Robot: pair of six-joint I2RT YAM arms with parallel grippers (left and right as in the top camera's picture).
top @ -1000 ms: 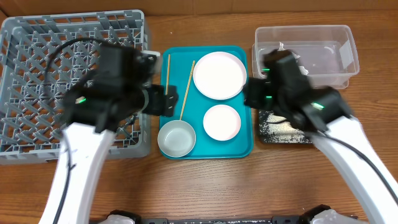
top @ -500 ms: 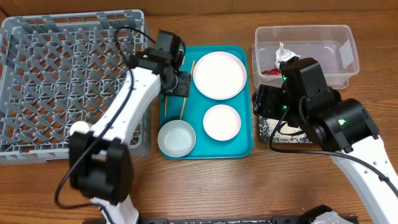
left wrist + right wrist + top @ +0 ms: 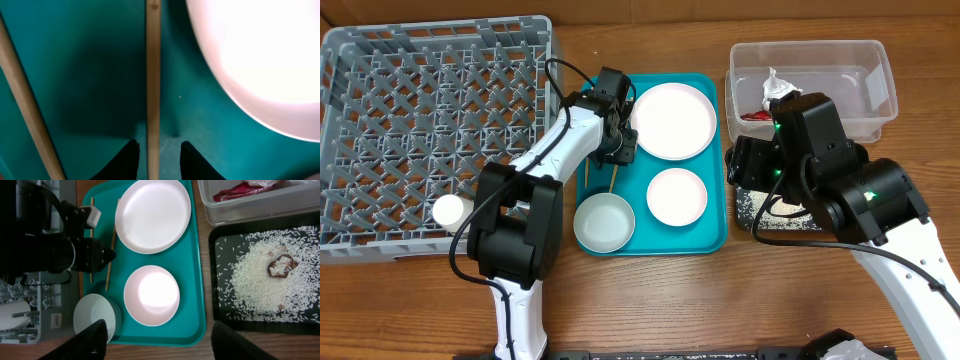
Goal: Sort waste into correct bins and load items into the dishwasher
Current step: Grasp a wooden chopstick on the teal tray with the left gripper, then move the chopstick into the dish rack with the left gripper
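We log left arm (image 3: 548, 150) stretched to the teal tray (image 3: 713, 215), left jaws narrowly astride one chopstick (image 3: 152, 75), unclamped; right jaws wide, empty.

Your left gripper (image 3: 159, 150) has swung off the dish rack (image 3: 380, 100) and dropped onto the teal tray (image 3: 715, 215). It now straddles 1 chopstick (image 3: 152, 75) beside the white plate (image 3: 672, 120), with its jaws drawn in but not touching the wood. Your right gripper (image 3: 158, 330) pulled back over the black tray (image 3: 215, 270), uncovering the red wrapper (image 3: 752, 114) in the clear tub (image 3: 880, 70).
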